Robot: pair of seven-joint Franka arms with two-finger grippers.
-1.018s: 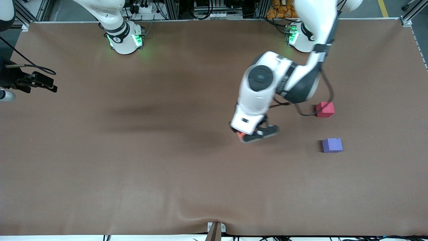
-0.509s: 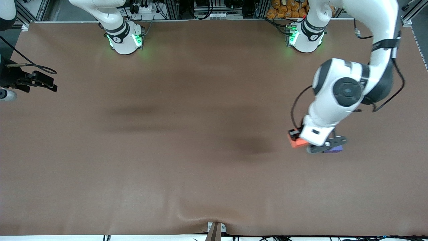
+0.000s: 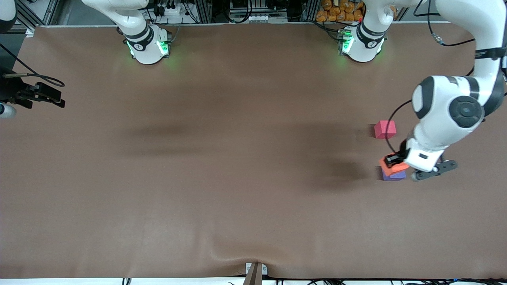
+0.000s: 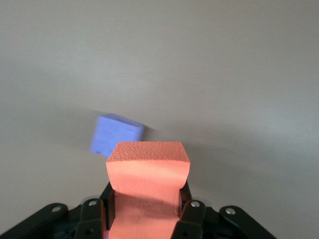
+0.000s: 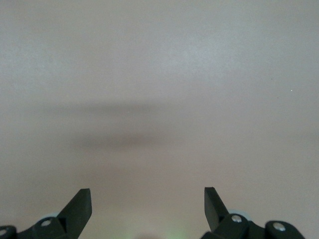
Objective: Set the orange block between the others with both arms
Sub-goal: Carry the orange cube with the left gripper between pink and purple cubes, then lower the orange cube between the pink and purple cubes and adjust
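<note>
The purple-blue cube (image 3: 394,174) is seen nearest the front camera of the three cubes, resting on the brown surface (image 3: 222,190) toward the left arm's end. Much of it is covered in the front view by the orange block (image 3: 392,166), which is carried in the air directly over it. In the left wrist view the purple-blue cube (image 4: 115,135) is shown nearly whole and sharp, only a lower corner overlapped by the orange block (image 4: 148,172), so its edges are easy to make out.

The orange block is clamped in the left tool (image 3: 396,161), whose fingers (image 4: 192,215) are pressed against its two sides; the foam is visibly squeezed in between them. Only the block's upper part is shown past the fingers in the wrist view, the rest being cut off at the picture's edge. In the front view the tool itself is largely hidden under the white wrist of the left arm (image 3: 443,118).

The pinkish-red cube (image 3: 385,129) lies farther from the front camera than the purple-blue cube, apart from it and untouched, with bare surface between the two.

The right tool (image 5: 147,204) is held with its fingers (image 5: 79,205) spread wide apart and nothing between them, over bare surface. In the front view only its dark outline (image 3: 39,95) is caught at the picture's edge, at the right arm's end, where that arm waits.
</note>
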